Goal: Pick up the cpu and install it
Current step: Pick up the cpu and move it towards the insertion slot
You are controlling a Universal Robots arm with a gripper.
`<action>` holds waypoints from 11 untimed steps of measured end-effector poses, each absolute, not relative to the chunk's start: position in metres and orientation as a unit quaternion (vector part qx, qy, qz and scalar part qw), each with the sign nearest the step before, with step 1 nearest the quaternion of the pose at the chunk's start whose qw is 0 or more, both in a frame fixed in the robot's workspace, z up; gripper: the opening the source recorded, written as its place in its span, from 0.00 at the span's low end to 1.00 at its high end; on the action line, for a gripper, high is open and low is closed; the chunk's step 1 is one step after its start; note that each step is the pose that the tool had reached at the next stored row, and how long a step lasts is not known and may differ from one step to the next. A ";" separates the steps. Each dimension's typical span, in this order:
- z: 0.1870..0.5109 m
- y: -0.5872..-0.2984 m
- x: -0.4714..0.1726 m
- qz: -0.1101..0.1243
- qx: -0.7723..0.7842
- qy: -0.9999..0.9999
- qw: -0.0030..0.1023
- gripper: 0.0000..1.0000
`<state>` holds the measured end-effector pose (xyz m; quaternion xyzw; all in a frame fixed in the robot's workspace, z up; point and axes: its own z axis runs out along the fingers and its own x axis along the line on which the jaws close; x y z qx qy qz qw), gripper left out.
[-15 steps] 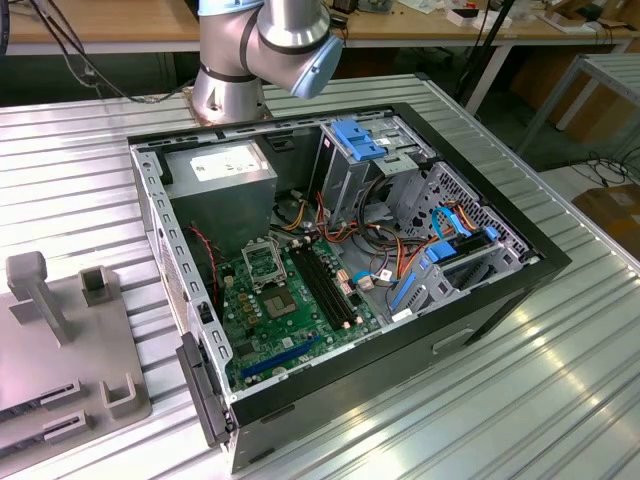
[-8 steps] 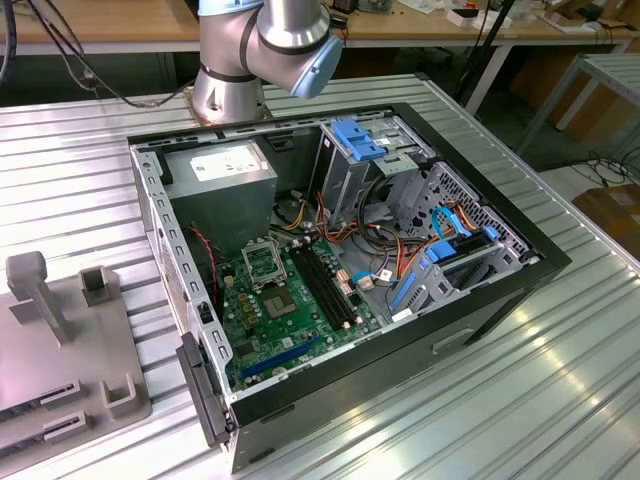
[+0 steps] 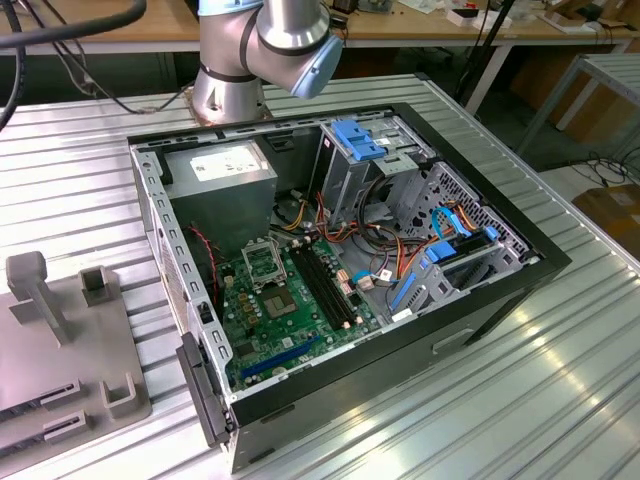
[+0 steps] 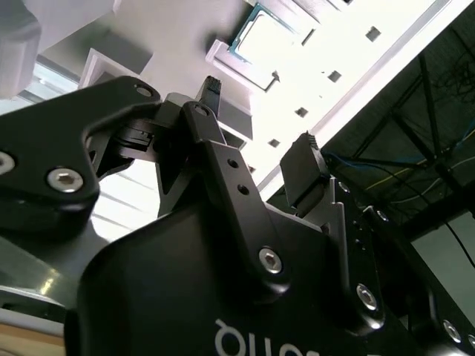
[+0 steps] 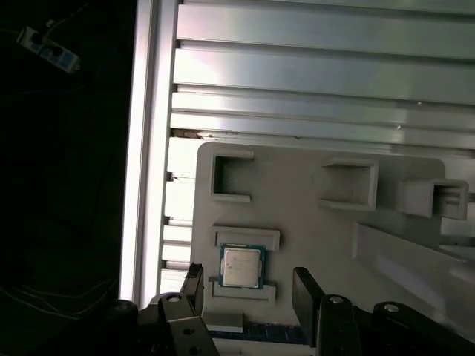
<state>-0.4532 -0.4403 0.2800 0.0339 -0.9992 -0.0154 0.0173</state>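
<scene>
The claw [image 5: 249,285] is open and holds nothing, hanging over the cpu [image 5: 241,265], which lies flat in a small seat of the grey fixture [image 5: 312,222] on the metal counter [image 5: 297,74], at the exterior view's left of the computer case [image 3: 420,370].

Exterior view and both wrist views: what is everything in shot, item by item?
Small flat square silver-grey cpu: one, silver-grey, in a holder on the fixture plate.
Grey plastic fixture plate: one, grey, on the table, exterior view's left of the case.
Open black metal computer case: one, black, mid-table.
Green motherboard: one, green, inside the case.
Hollow silver socket frame: one, silver, on the motherboard.
Long black memory slots: several, black, beside the socket frame.
Ribbed aluminium table: one, silver, under everything.
Robot arm: one, silver and pale blue, beyond the case.
Black gripper: one, black, open and empty, near the cpu.
</scene>
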 end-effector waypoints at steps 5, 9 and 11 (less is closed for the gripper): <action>0.272 -0.440 -0.453 -0.015 0.034 -0.999 0.017 0.60; 0.266 -0.440 -0.453 -0.015 0.034 -0.999 0.017 0.60; 0.263 -0.440 -0.453 -0.015 0.034 -0.999 0.017 0.60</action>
